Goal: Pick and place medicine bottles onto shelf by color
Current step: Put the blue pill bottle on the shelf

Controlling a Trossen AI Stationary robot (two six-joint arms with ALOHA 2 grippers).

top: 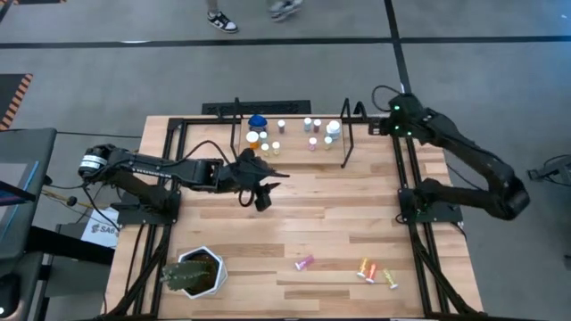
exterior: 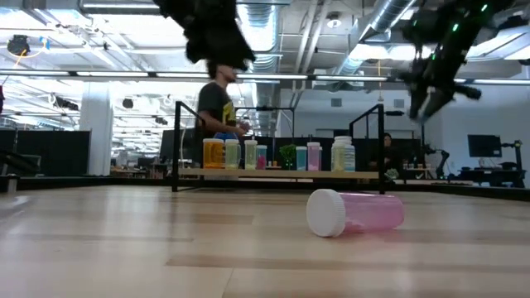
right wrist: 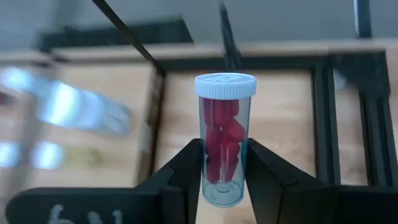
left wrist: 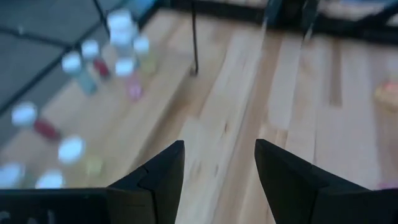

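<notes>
The shelf (top: 294, 143) stands at the table's far edge and carries several small medicine bottles (top: 308, 125), among them a blue-lidded one (top: 258, 121). My right gripper (right wrist: 225, 155) hangs above the table's far right corner (top: 399, 120), beside the shelf's right end. It is shut on a clear vial (right wrist: 225, 118) with red pills and a white cap. My left gripper (left wrist: 219, 152) is open and holds nothing. It hovers over the table just in front of the shelf's left half (top: 259, 194). Pink (top: 304, 262), orange (top: 366, 268) and yellow (top: 390, 277) bottles lie on their sides near the front edge. My right gripper pinches the vial's lower body (right wrist: 214, 168) between its two fingers, one on each side. The white-capped end (right wrist: 225, 84) sticks out past the fingertips. The vial is lifted clear of the table and the shelf.
A green spiky plant in a white pot (top: 192, 272) stands at the near left corner. Black frame rails (top: 406, 178) run along the table's left and right sides. A person shows behind the shelf in the low view (exterior: 217, 108). Bare wood lies across the middle (top: 330, 214).
</notes>
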